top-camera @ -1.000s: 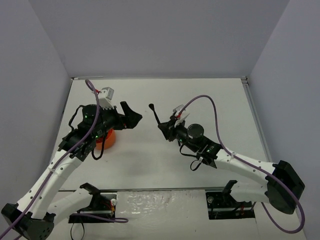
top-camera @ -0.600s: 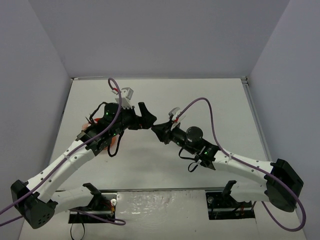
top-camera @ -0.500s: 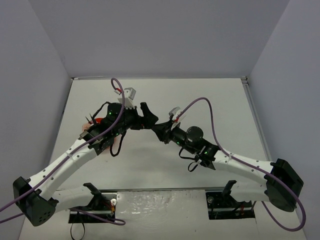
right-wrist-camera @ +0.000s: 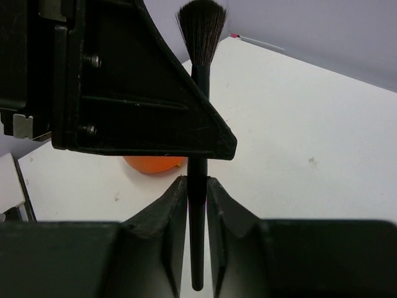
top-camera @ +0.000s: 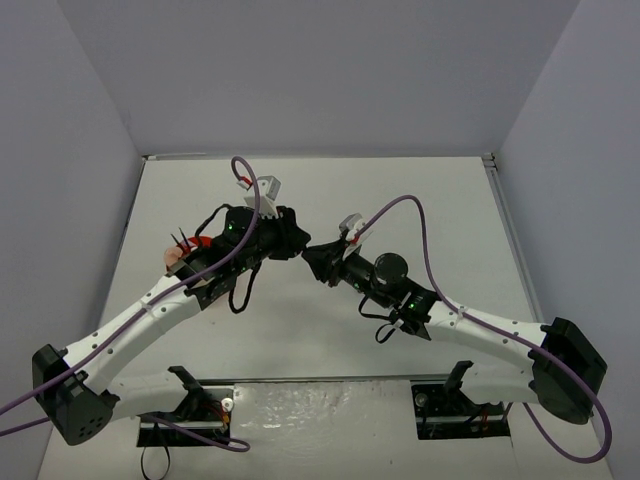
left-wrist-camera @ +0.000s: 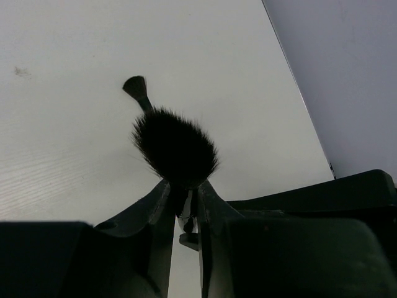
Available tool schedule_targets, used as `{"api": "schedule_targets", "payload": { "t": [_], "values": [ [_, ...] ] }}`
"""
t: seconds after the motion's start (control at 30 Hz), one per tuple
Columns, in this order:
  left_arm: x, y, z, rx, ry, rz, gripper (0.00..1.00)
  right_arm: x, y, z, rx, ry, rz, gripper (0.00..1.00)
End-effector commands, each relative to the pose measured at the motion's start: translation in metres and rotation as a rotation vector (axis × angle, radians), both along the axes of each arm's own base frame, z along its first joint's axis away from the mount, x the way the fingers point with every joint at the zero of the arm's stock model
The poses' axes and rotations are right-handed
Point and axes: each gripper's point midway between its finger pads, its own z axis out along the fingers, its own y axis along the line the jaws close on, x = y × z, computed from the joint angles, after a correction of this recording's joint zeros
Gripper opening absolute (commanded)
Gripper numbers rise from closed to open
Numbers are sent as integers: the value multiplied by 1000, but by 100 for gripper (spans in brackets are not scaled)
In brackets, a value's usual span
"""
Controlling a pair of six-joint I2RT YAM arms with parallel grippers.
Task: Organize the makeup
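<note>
Over the table, angled inward, left fingers and right fingers pinch one black brush.

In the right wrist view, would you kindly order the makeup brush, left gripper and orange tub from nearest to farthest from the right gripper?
1. The makeup brush, clamped in the right gripper itself.
2. The left gripper, just beyond, across the brush's handle, upper left.
3. The orange tub, farthest, on the table behind the left gripper.
</note>
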Motion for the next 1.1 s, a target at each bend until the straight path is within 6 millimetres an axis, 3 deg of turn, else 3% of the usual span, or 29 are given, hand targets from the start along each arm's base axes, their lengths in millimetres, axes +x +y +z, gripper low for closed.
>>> {"api": "schedule_targets", "payload": {
  "t": [0.0,0.07,0.23,0.37,0.63,0.73,0.9,1.07],
  "values": [
    [8,-6,51,-87,-118,8,0,0,0,40,103,-89,-7,38],
    [10,-2,51,-75,-122,25,0,1,-1,39,94,-87,-15,61],
    [15,22,45,15,-144,112,0,3,-9,37,68,-81,-47,98],
    [23,62,43,148,-183,260,0,13,-24,27,11,-66,-136,100],
    [40,190,41,382,-202,637,0,36,-76,-7,-137,-8,-375,100],
    [45,222,44,381,-228,743,0,40,-87,-14,-154,7,-399,100],
    [59,253,33,409,-226,858,0,44,-93,-25,-143,41,-379,100],
    [75,269,10,409,-200,909,0,48,-103,-32,-133,60,-392,100]
  ]
}}
